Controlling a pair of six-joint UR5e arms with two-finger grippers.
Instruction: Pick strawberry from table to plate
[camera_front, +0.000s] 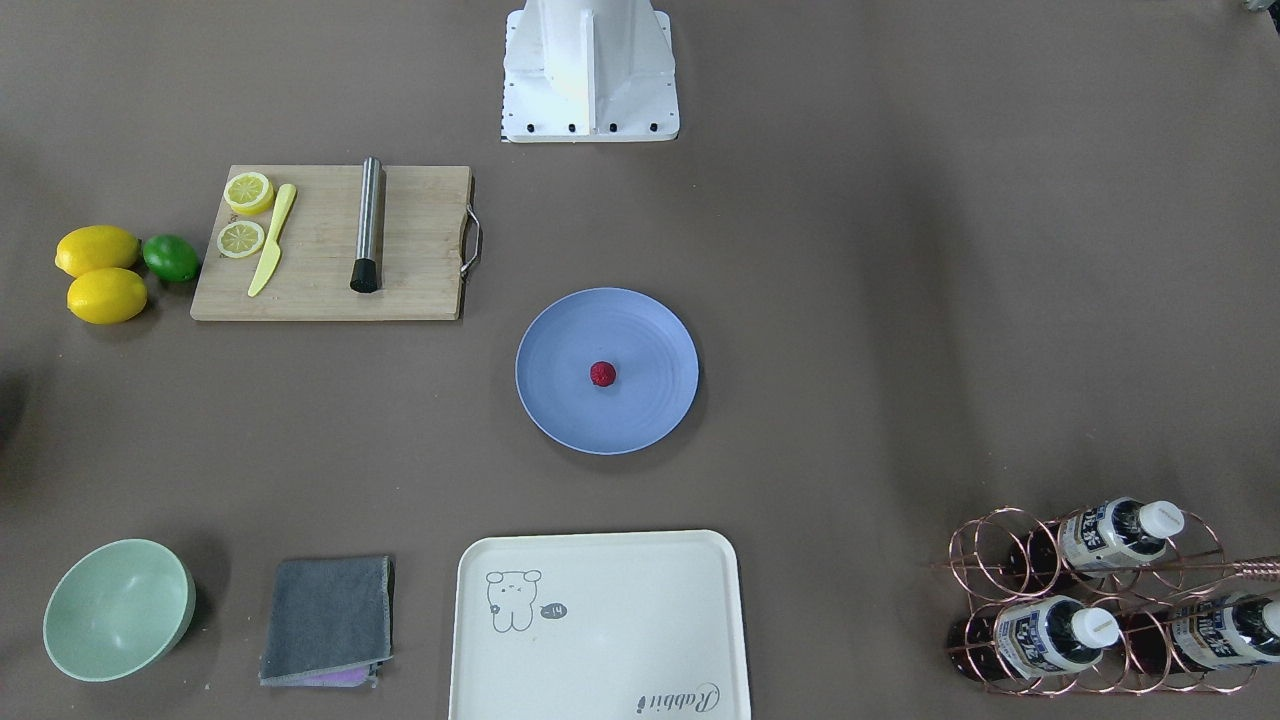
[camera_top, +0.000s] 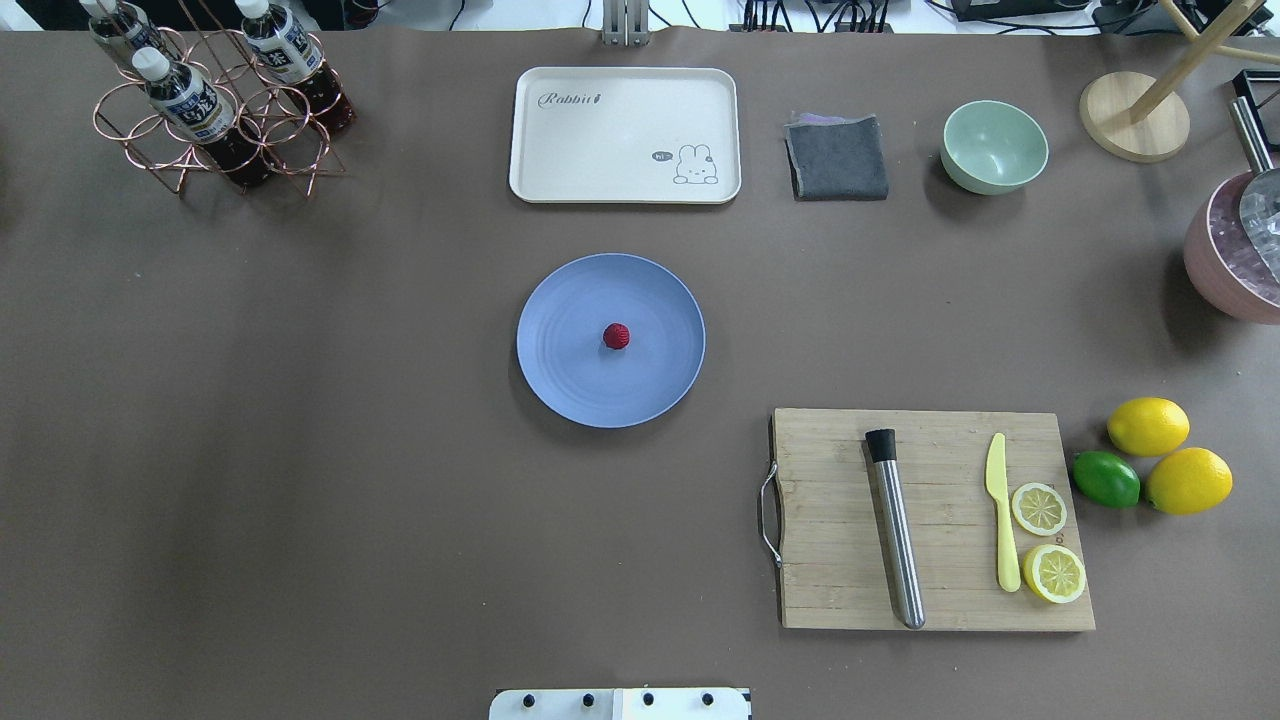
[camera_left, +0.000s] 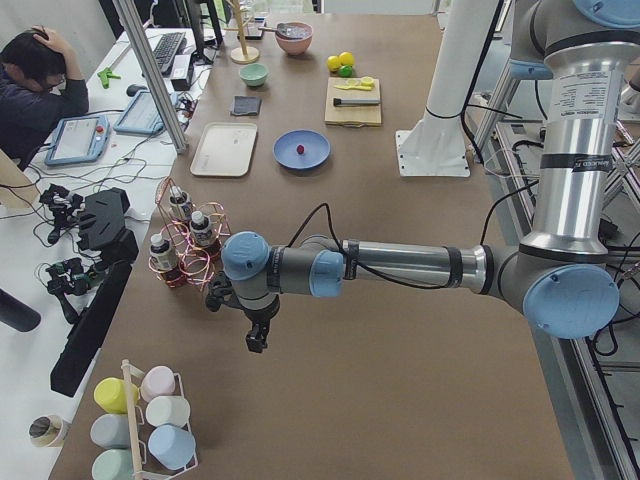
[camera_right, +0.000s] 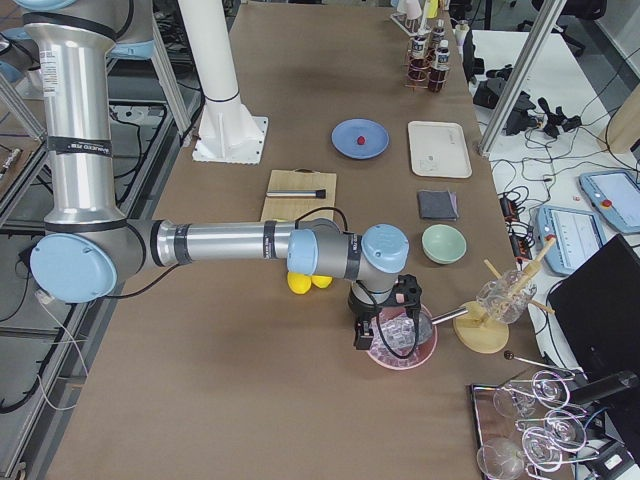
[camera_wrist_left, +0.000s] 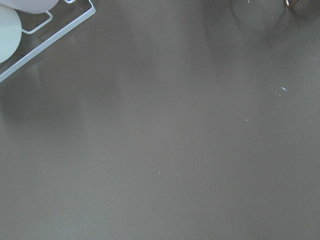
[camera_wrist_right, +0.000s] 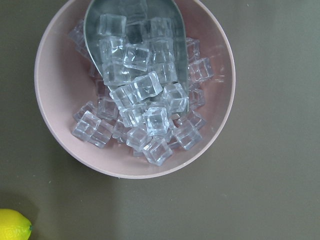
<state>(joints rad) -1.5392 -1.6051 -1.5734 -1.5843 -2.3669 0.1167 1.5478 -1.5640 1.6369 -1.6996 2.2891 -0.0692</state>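
Note:
The small dark-red strawberry (camera_front: 602, 374) (camera_top: 616, 336) lies at the middle of the round blue plate (camera_front: 560, 410) (camera_top: 565, 385), which sits mid-table (camera_top: 300, 450). Neither gripper is near it. My left gripper (camera_left: 257, 340) hangs well above bare table by the bottle rack, far from the plate (camera_left: 312, 158). My right gripper (camera_right: 365, 340) hovers over a pink bowl of ice cubes (camera_wrist_right: 55, 115) at the table's other end. Both grippers show only in the side views, and both are wide open.
A wooden cutting board (camera_top: 840, 600) carries a steel muddler, a yellow knife and lemon slices. Two lemons and a lime (camera_top: 1105, 478) lie beside it. A cream tray (camera_top: 620, 150), grey cloth (camera_top: 838, 158), mint bowl (camera_top: 994, 146) and bottle rack (camera_top: 215, 130) line the far edge. A person sits at a desk (camera_left: 35, 90).

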